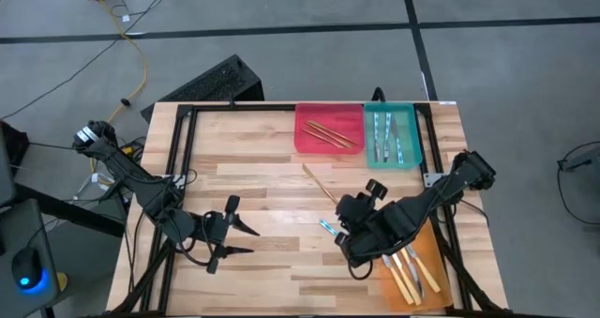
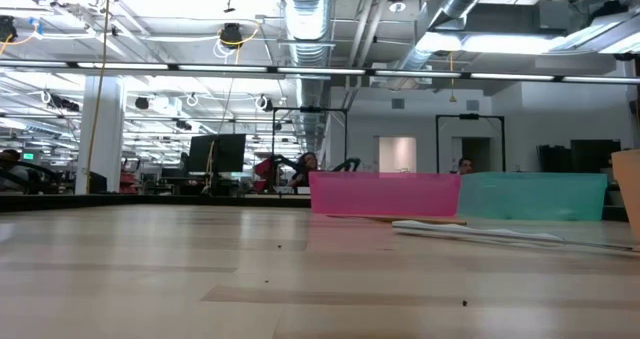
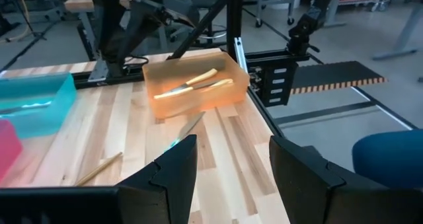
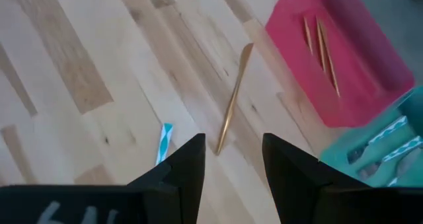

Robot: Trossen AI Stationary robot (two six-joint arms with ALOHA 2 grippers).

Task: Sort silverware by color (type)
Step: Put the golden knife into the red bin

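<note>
Dark jaws of the right gripper (image 4: 231,161) and left gripper (image 3: 231,164) stand apart, gripping nothing.

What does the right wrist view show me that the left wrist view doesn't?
Only the right wrist view shows the tan sticks lying inside the red tray, and the utensils in the teal tray.

Only the left wrist view shows the orange tray with yellow-handled knives in it, plus the table's edge and the floor beyond.

Both show the loose tan piece and the blue-handled piece lying on the bare table, each seen past that arm's own open tool.
</note>
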